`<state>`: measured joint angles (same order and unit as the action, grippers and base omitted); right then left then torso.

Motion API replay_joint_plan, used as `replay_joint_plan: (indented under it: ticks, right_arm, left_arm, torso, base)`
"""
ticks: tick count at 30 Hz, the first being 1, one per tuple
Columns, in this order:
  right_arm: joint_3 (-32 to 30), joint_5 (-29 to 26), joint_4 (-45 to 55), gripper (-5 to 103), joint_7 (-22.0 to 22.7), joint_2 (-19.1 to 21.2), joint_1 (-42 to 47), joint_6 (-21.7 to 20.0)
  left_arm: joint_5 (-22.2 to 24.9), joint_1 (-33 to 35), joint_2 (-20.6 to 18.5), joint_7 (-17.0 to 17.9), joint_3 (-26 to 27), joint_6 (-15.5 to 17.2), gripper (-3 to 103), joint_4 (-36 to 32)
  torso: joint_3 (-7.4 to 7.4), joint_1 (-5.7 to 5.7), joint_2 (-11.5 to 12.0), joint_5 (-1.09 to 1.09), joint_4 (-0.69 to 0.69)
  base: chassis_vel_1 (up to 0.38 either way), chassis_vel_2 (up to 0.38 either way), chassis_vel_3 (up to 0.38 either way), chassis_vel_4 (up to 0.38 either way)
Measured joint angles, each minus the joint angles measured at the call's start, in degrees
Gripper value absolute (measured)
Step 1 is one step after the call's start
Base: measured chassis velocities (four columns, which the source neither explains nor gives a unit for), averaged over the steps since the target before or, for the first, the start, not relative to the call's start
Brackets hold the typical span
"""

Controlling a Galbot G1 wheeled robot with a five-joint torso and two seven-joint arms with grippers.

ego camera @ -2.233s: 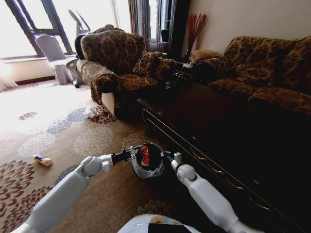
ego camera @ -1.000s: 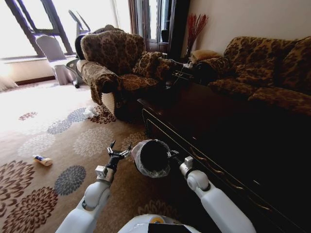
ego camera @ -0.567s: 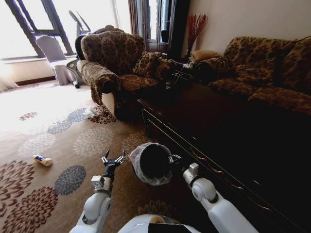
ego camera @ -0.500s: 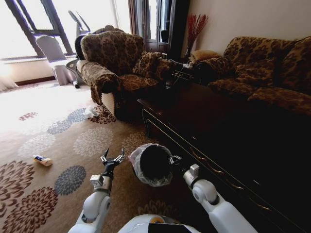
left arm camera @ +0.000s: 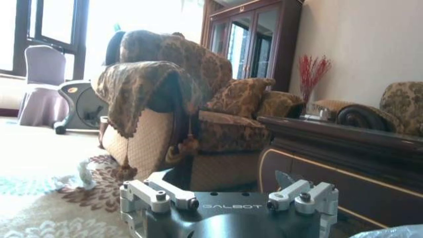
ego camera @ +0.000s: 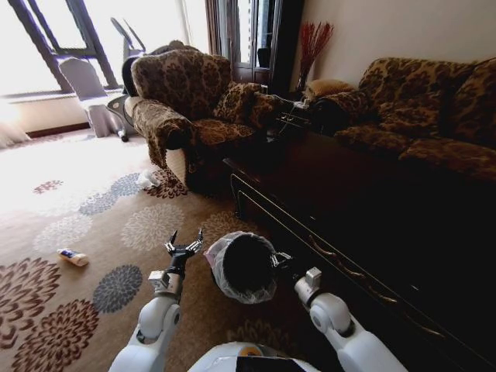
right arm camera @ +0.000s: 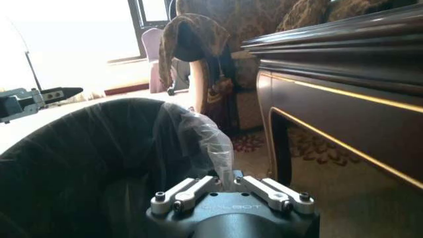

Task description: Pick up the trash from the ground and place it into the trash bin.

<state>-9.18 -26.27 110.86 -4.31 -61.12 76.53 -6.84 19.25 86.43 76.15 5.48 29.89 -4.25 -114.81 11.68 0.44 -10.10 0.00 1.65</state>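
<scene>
Right gripper [right arm camera: 225, 184] I see clamped on the trash bin [ego camera: 242, 266] rim and liner, interior dark, contents indiscernible; left gripper [ego camera: 185, 239] spread empty just beside it.

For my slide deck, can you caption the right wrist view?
Right gripper shut on the trash bin liner, beside the dark cabinet.

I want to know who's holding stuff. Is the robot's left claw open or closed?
Open. The left gripper has its fingers spread wide apart, empty, beside the trash bin.

"GALBOT" on left tool [left arm camera: 228, 196]
</scene>
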Motion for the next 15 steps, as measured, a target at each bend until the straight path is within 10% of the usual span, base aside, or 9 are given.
replay_joint_plan:
  ticks: [15]
  right_arm:
    - [-0.22, 0.18, 1.49, 4, -0.29, -0.81, 2.05, 1.05]
  left_arm:
    - [-0.23, 0.98, 1.26, 0.10, 1.17, -1.77, 99, -0.88]
  torso:
    - [-0.02, 0.00, 0.02, -0.01, 0.02]
  base:
    - [0.198, 0.213, -0.192, -0.196]
